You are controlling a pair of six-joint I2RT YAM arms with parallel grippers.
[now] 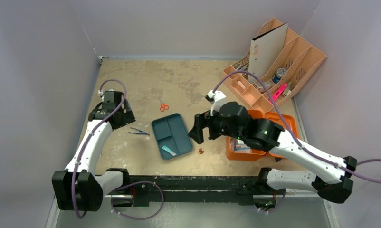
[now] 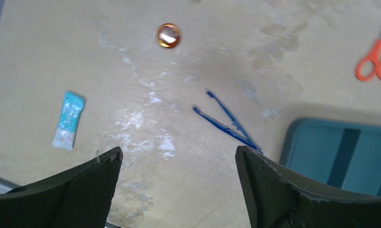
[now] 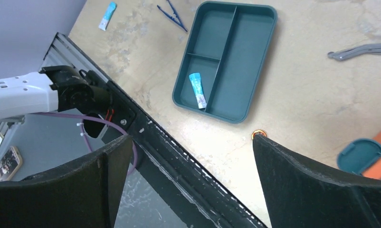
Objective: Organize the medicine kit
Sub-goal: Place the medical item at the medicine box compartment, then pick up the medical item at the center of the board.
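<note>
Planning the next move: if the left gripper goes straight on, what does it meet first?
The left gripper would most likely meet bare table, just short of the blue tweezers; depth is unclear.

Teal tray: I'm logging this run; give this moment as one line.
left gripper: open, empty | right gripper: open, empty | teal tray: one sachet inside | medicine kit: partly hidden

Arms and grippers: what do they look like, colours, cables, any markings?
The left arm and right arm have white link shells with black joint housings and black bases. A purple cable loops along each. The right arm shows a small green light. The left gripper and right gripper have broad black fingers, finely textured, intact at the tips.
</note>
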